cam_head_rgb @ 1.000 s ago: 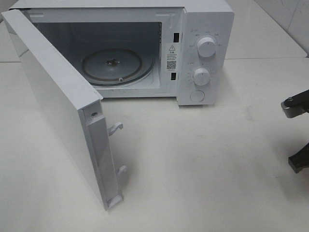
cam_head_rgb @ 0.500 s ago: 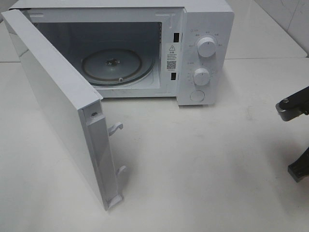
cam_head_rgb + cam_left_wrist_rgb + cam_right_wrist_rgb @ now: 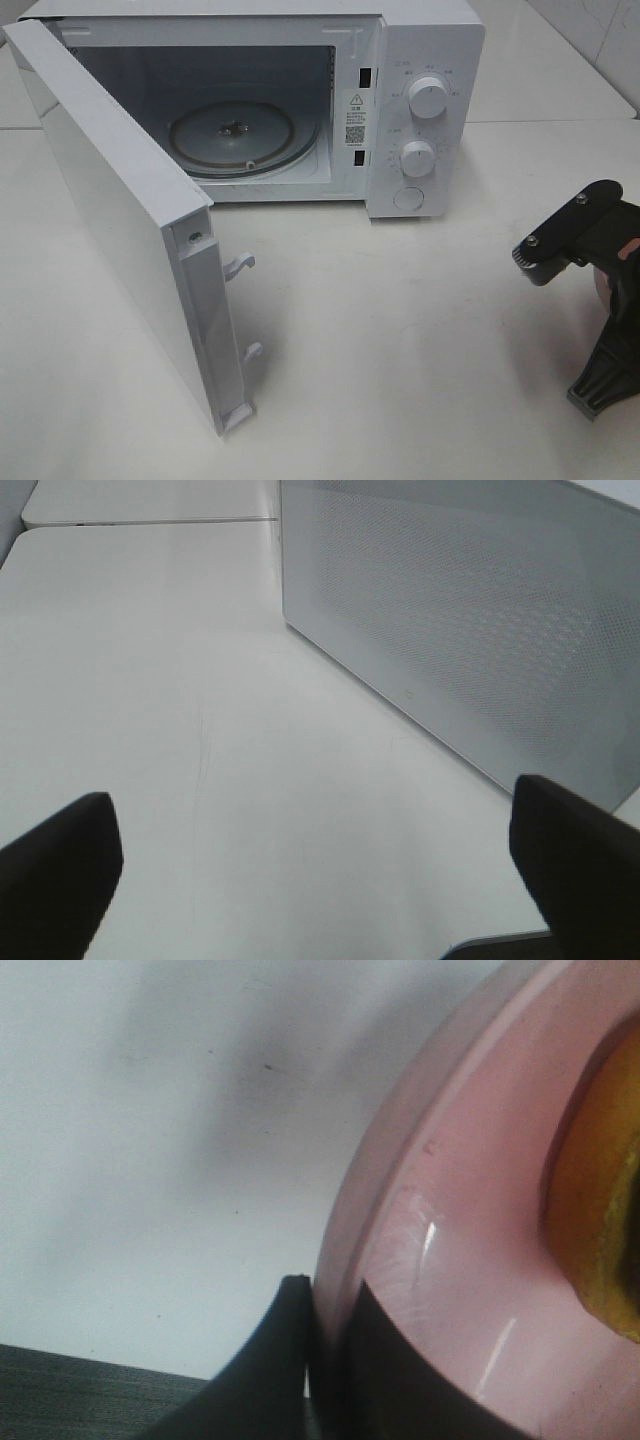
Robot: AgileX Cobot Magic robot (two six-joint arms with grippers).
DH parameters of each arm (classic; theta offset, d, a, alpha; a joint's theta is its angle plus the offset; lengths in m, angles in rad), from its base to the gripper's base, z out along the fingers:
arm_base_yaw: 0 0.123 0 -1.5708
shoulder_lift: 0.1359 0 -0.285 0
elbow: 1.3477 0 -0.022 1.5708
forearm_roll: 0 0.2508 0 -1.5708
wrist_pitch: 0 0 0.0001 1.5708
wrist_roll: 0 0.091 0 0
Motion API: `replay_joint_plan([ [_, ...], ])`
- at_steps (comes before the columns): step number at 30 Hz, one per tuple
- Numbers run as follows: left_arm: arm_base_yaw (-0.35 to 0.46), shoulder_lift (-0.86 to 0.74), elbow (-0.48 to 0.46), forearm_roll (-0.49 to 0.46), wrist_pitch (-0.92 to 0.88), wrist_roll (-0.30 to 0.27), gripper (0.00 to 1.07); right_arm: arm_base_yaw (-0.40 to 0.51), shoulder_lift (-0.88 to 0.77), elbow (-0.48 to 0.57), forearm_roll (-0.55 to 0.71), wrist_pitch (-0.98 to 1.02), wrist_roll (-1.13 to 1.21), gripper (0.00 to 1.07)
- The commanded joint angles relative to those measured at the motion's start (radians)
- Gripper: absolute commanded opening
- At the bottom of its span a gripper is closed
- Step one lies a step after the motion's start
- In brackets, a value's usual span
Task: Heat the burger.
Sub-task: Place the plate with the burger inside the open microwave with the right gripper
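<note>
One burger (image 3: 603, 1200), one plate (image 3: 450, 1245).

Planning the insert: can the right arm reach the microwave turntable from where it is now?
Probably yes. The door hangs wide open on the left, the turntable is bare, and nothing shows on the table between it and the right gripper, shut on the pink plate rim.
</note>
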Motion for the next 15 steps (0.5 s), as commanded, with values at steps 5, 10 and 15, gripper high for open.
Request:
replay_joint_plan([
  [5,0.000,-0.014,0.000,-0.009,-0.012,-0.004,0.98,0.122,-0.012,-0.001,-0.058,0.032,-0.027,0.00],
  [10,0.000,-0.014,0.000,-0.009,-0.012,-0.004,0.98,0.197,-0.012,-0.001,-0.060,0.031,-0.051,0.00],
  [15,0.000,-0.014,0.000,-0.009,-0.012,-0.004,0.98,0.267,-0.012,-0.001,-0.064,0.031,-0.078,0.00],
])
